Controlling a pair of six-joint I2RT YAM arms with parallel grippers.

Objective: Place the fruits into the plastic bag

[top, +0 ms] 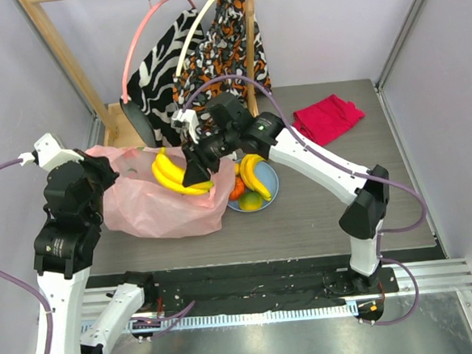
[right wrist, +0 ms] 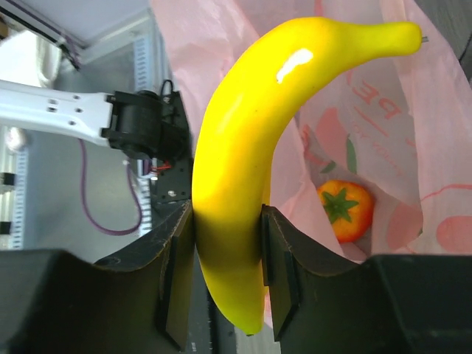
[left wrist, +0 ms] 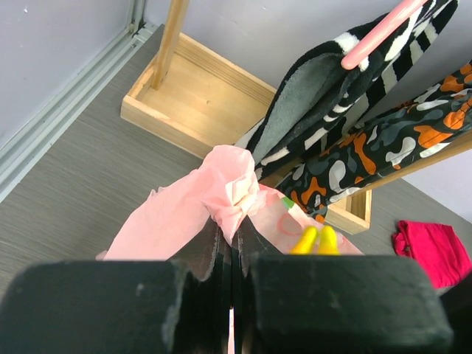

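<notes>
— Where is this?
— A robot lab cell: plain pale lilac wall panels (top: 449,89) box in a grey wood-grain bench (top: 320,220), and white-and-black robot arms (top: 316,162) bolt onto a silver slotted metal rail (top: 437,273).

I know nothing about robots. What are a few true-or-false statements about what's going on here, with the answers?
1. The right gripper grips a yellow banana. True.
2. The left gripper is open and empty. False: it is shut on the edge of the plastic bag.
3. The bag already holds a fruit. True: an orange-red fruit with a green top lies inside.
4. The blue plate is empty. False: a banana bunch and round fruits lie on it.
5. The red cloth is inside the bag. False: it lies on the table, apart from the bag.
</notes>
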